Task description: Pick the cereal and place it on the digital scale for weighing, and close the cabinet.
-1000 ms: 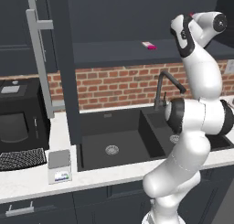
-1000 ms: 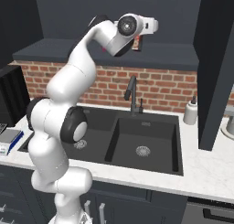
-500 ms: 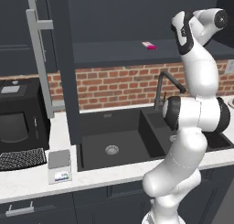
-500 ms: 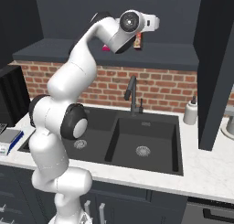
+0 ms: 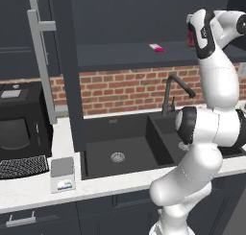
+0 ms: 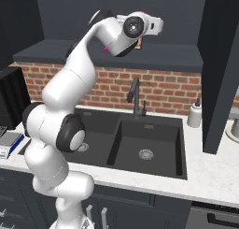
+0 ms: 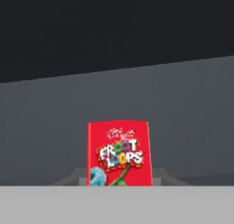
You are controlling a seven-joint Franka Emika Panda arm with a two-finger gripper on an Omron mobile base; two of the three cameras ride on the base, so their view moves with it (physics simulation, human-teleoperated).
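Note:
The cereal is a red box with colourful lettering, held upright just above the open cabinet's shelf. It fills the bottom centre of the hand view, close up. My gripper reaches into the cabinet at shelf height and is shut on the cereal, of which a red sliver shows at the hand. From the other side, the gripper covers most of the cereal. The cabinet's navy door stands open with its long grey handle. The digital scale sits on the counter at the left.
A small pink flat item lies on the shelf left of the hand. Below are the black sink and faucet. A black appliance stands at the far left. A soap dispenser and the other open door are on the right.
The jaws have closed on the cereal. The hand has shifted only slightly at the shelf, lifting the cereal a little; nothing else has moved.

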